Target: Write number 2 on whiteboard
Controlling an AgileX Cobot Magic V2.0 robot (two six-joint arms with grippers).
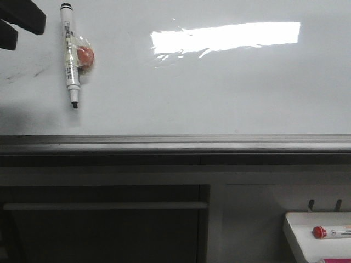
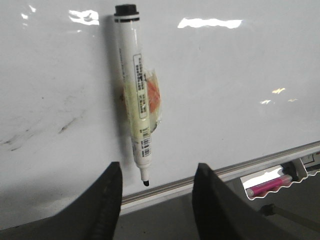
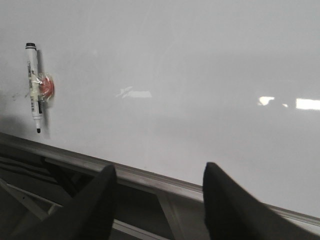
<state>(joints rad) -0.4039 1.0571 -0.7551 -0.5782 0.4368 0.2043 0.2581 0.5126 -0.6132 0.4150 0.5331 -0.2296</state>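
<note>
The whiteboard (image 1: 219,82) fills the upper half of the front view, glossy white with a bright glare patch. The number 2 is out of view. A white marker (image 1: 70,55) with a black cap end hangs tip down on the board's left part, taped to a red round magnet (image 1: 85,56). My left gripper (image 1: 16,24) is at the top left corner, just left of the marker. In the left wrist view it (image 2: 157,167) stands open, with the marker (image 2: 136,90) beyond the gap and untouched. My right gripper (image 3: 159,167) is open and empty over the board's lower rail, with the marker (image 3: 34,85) far off.
A grey metal rail (image 1: 175,143) runs along the board's lower edge, with dark frame bars below. At lower right a small white tray (image 1: 299,230) holds a red-capped marker (image 1: 329,232). Faint dark smudges (image 1: 22,74) mark the board left of the hanging marker.
</note>
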